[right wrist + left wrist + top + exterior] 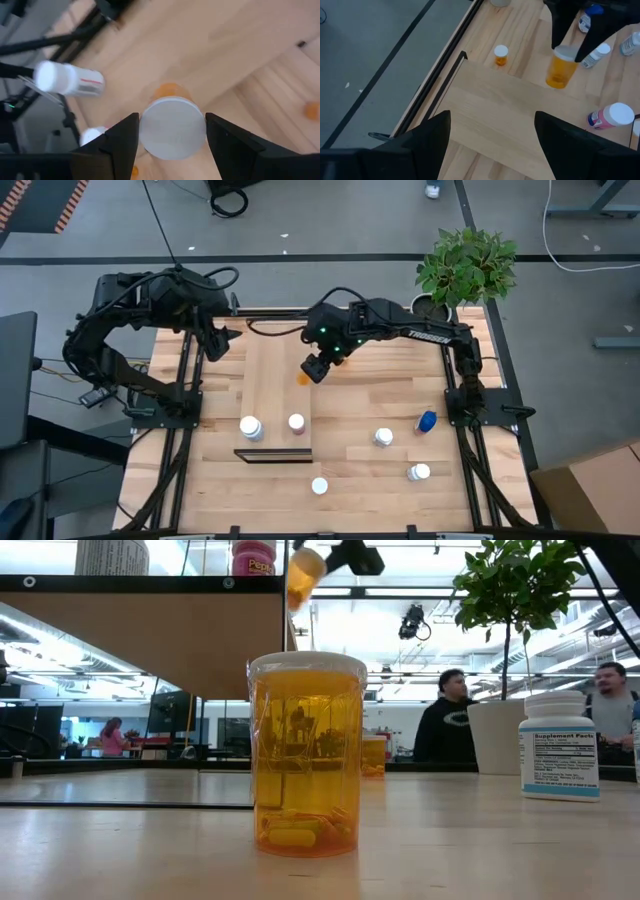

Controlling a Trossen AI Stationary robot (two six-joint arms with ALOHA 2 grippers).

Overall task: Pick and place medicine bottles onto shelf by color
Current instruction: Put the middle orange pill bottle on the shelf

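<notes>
Wooden shelf (275,395) serves as the reference. Left of its far end, the left gripper (222,340) waits above the table, fingers spread, holding nothing. On the shelf's near end stand a white bottle (251,427) and a pink bottle (296,423). Above the shelf's far right portion, the right gripper (318,366) clamps the white cap of an orange bottle (559,67), which hangs clear of the board.

Risk: the grip bears on the cap only; a loose cap or a sudden stop can drop the bottle, which then rolls off the board. Release close to the shelf's right edge can tip it onto the table. Right of the shelf, a blue bottle (427,421) and further bottles await sorting
</notes>
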